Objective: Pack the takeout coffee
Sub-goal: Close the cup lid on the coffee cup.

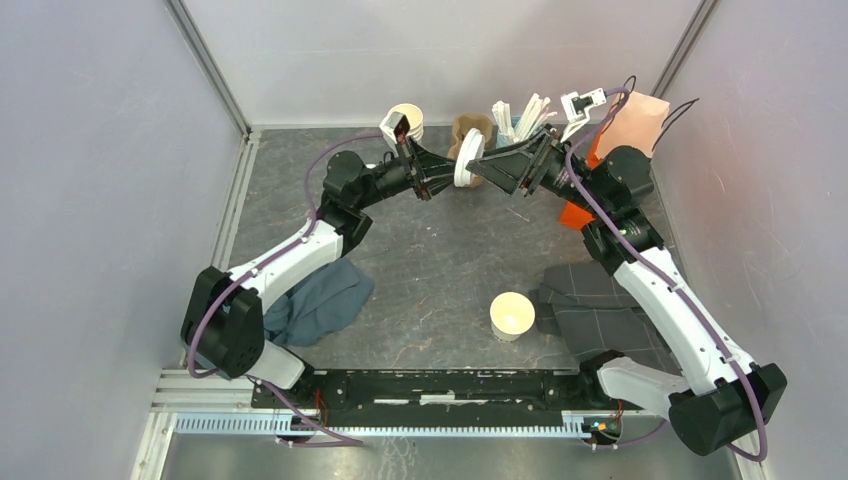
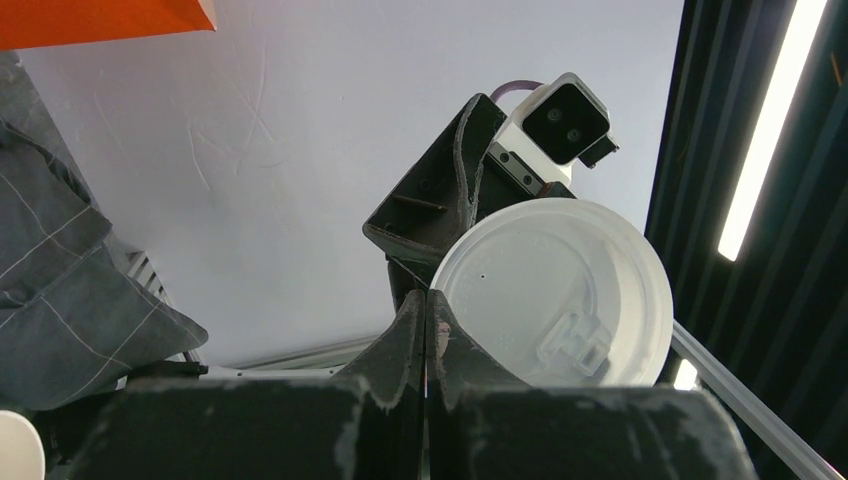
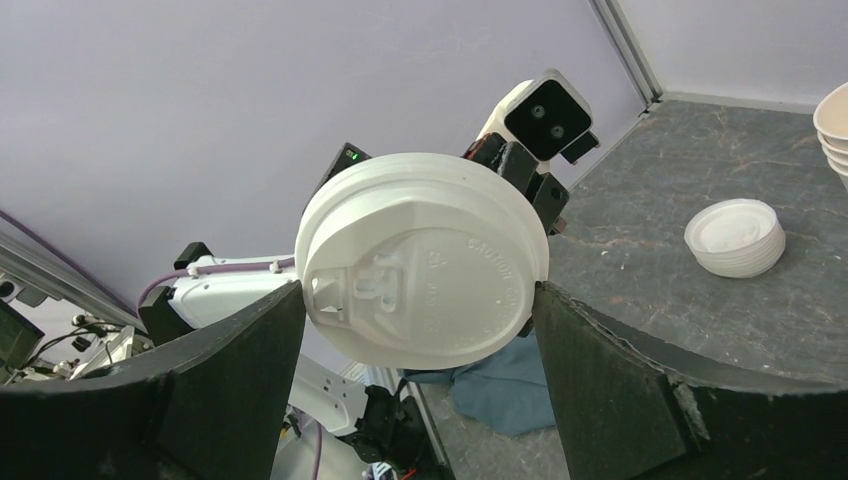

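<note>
Nearest me, a small cream-white paper cup (image 1: 512,316) stands upright and lidless on the dark grey table (image 1: 440,250). It has a crumpled blue-grey cloth (image 1: 325,298) well off to its left and a grey checked cloth (image 1: 590,315) just beside it on the right. I see no capped cup anywhere, so the coffee isn't ready to pack.

Farther back, above the table's middle, the two arms meet around a round white plastic sip lid (image 2: 555,290) held in the air. The left gripper (image 2: 427,305) is pinched fully closed, apparently on the lid's rim. The right gripper (image 3: 420,295) stands spread wide, one finger at each side of the lid. I cannot tell whether its pads bear on the edge.

This looks like a handover. The right fingers should seat squarely on opposite points of the rim and squeeze lightly, since thin plastic buckles. Only then should the left let go, drawing straight back so the lid isn't twisted. The lid then wants carrying level to the cup.

Beyond sit a loose stack of white lids (image 3: 735,238) and a stack of lidless cream cups (image 1: 406,121).
</note>
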### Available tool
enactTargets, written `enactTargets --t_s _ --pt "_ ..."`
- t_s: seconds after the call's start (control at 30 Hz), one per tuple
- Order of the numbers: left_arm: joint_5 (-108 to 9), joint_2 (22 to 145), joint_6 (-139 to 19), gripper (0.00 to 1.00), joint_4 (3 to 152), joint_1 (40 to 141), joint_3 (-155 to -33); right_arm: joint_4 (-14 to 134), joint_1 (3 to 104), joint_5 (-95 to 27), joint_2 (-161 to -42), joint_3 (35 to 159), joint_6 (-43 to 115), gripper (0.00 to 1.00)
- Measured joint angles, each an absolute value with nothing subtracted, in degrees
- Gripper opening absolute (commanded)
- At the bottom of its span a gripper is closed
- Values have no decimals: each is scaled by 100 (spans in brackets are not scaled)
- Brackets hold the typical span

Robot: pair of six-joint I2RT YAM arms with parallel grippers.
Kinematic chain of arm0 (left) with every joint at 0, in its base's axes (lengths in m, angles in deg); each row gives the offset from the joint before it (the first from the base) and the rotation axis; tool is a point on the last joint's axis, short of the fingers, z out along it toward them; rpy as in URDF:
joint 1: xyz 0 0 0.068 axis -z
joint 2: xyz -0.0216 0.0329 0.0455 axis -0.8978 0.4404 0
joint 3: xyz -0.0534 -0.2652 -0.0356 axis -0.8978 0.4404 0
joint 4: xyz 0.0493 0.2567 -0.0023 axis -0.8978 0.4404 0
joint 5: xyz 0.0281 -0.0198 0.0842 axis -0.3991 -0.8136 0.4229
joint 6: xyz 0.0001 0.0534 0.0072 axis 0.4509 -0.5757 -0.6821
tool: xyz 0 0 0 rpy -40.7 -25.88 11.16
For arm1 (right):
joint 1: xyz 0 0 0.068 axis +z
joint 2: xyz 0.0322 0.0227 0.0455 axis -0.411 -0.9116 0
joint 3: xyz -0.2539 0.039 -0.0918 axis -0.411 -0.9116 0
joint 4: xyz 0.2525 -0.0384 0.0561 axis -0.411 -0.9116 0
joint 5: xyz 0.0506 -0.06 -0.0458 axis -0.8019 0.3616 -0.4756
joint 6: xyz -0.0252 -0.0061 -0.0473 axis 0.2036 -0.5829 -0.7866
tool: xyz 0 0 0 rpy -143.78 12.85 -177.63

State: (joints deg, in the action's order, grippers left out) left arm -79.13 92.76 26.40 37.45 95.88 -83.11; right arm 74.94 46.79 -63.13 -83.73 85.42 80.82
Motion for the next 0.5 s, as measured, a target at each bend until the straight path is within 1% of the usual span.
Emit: enactTargets --t_s 0.07,0.17,0.23,0.5 --pt "-7898 9262 2640 2 3762 9588 -8311 7476 4679 -6298 -8373 8542 8060 89" --pt "-7878 9241 2638 2 3810 9588 -8311 7468 4697 -6280 -8373 8542 8033 92" --pt "-7874 9232 2636 2 3856 9588 -8311 7463 4710 -6272 -8373 8542 8016 92" --pt "-7874 9227 2632 2 3933 9588 -8311 7380 4716 -6241 -8373 8542 7988 83"
